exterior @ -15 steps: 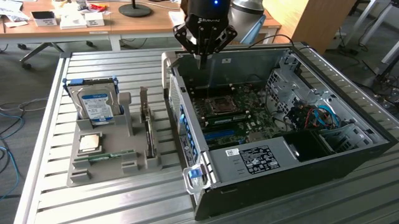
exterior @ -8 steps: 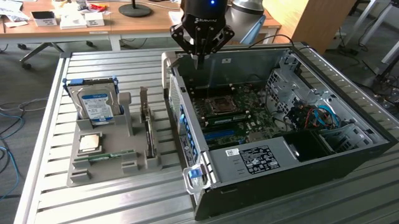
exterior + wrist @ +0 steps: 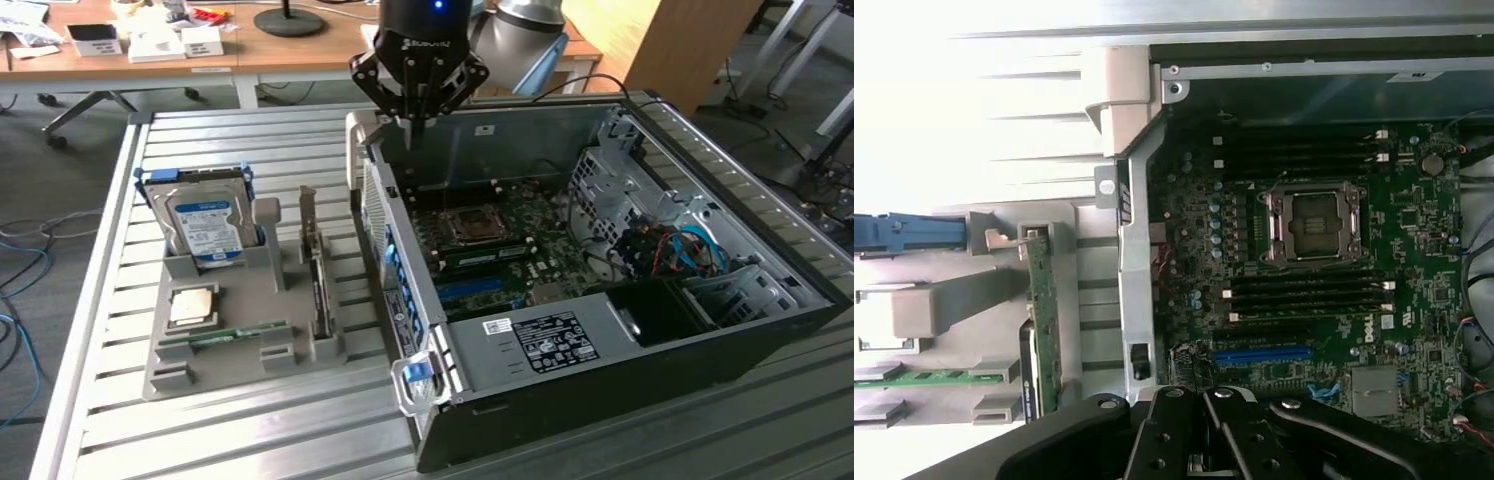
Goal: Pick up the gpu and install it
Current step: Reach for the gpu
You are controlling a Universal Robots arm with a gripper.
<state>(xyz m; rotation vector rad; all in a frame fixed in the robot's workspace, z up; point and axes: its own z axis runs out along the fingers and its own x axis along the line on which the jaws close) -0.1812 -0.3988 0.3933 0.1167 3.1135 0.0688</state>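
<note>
**Inspector:** State the end effector condition.

**Technician:** The gripper (image 3: 411,126) had its jaws narrowed to full closure, fingertips meeting, and held nothing. In the wrist view the gripper (image 3: 1204,425) showed the same closed linkage, with no part between the fingers.

**Inspector:** Position of the end effector?

**Technician:** In the exterior view it hung above the upper wall of the open case (image 3: 694,340), at the case's 11 o'clock corner. It touched no component.

**Inspector:** Location of the gpu?

**Technician:** The gpu (image 3: 318,270) stood on edge in 1 slot of the grey holder (image 3: 227,372), at 9 o'clock of the case and just beside its outer wall. The gripper lay at 1 o'clock of the card, apart from it. In the wrist view the gpu (image 3: 1042,330) appeared edge-on as a narrow green strip in the same slot.

**Inspector:** Other items in the holder?

**Technician:** 1 hard drive (image 3: 203,228) stood upright at 10 o'clock of the gpu. 1 processor chip (image 3: 194,305) lay flat at 8 o'clock, with 1 memory stick (image 3: 227,333) just below it at 7 o'clock. The holder rested on the slatted metal table (image 3: 267,440).

**Inspector:** Condition of the case interior?

**Technician:** The motherboard (image 3: 1414,200) was exposed. The processor socket (image 3: 1314,225) sat open, and 1 blue slot (image 3: 1264,353) carried no card.
</note>
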